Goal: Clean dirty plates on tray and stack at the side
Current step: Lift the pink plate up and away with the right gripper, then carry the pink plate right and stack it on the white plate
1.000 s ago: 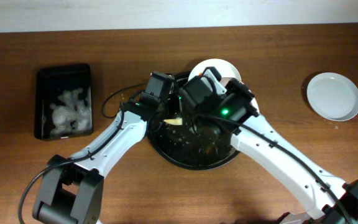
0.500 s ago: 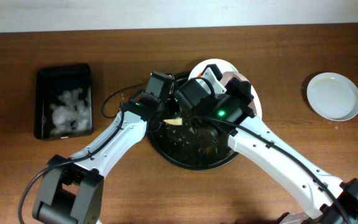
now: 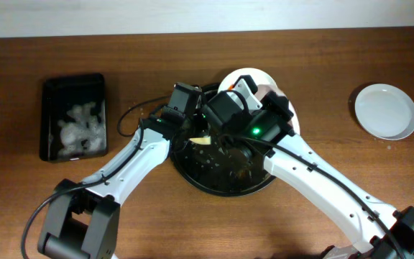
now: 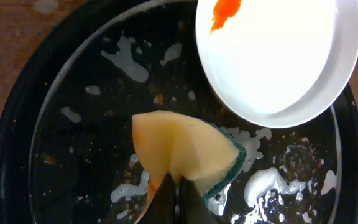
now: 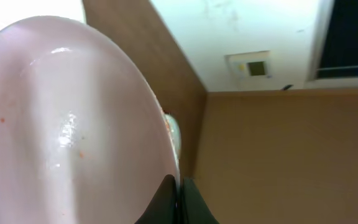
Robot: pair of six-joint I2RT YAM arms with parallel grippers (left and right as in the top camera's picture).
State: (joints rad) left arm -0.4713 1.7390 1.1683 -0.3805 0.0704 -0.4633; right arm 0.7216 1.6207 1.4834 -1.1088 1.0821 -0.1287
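Wooden desk [image 3: 336, 57] under all; dirty plate [image 4: 278, 56] held tilted over far-right rim of tray [image 4: 5, 155], edge clamped by right fingers [image 5: 194, 205]. Round, so no long axis; spotted face turned toward right wrist camera, probably for checking. Sponge pinched by left fingers [image 4: 163, 202]. Clean plate [image 3: 386, 111] parked far right, likely stack start.

A brown wooden table [image 3: 336, 57] is seen from above, bordered at its far edge by a pale strip [image 3: 192, 14]. In the right wrist view a white wall [image 5: 241, 25] is shown, with a small rectangular fitting [image 5: 252, 65] mounted on it and a dark pane [image 5: 350, 37] beside.
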